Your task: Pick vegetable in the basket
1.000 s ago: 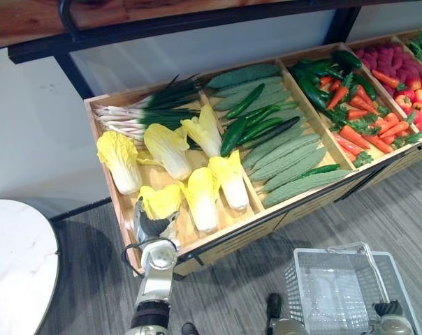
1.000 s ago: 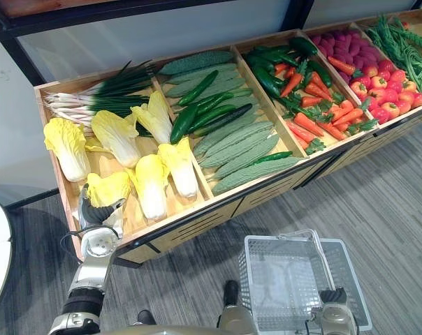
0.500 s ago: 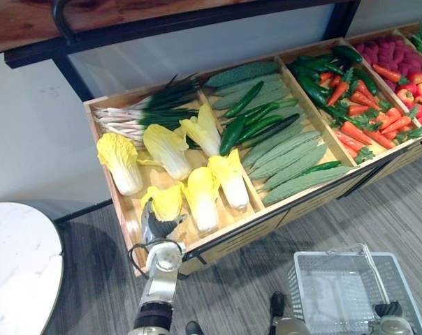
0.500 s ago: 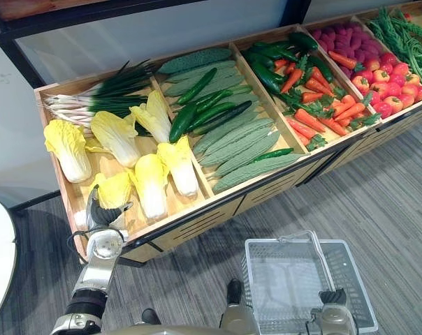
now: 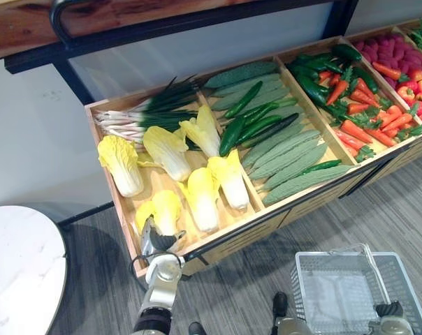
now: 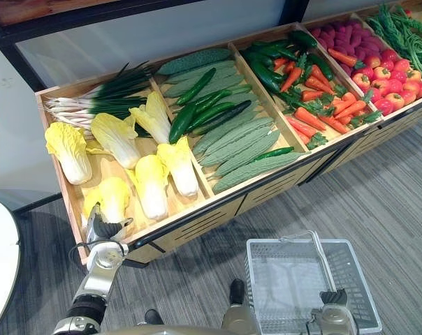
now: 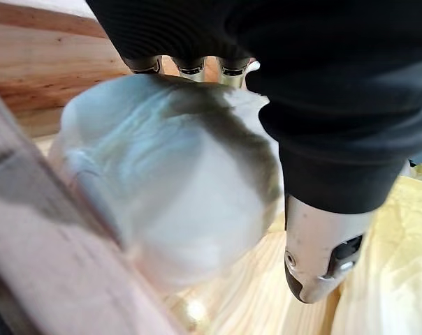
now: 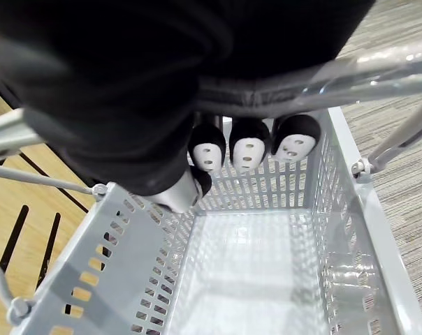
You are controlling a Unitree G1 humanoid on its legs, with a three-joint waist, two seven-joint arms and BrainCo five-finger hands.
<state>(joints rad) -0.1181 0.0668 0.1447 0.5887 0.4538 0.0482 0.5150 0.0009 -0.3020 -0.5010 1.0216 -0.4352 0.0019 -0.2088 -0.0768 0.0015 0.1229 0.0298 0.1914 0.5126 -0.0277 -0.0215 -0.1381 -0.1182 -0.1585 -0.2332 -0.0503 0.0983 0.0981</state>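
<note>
Yellow cabbage lies in the near left corner of the wooden crate. The left hand is open round its white end. The cabbage might bump the crate's near edge and slip out. The right hand grips the empty basket by its handle.

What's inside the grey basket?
Nothing yet: the basket shows only its bare mesh bottom. The right hand, its fingers curled round the handle, covers a strip near the rim, so that bit is hidden.
</note>
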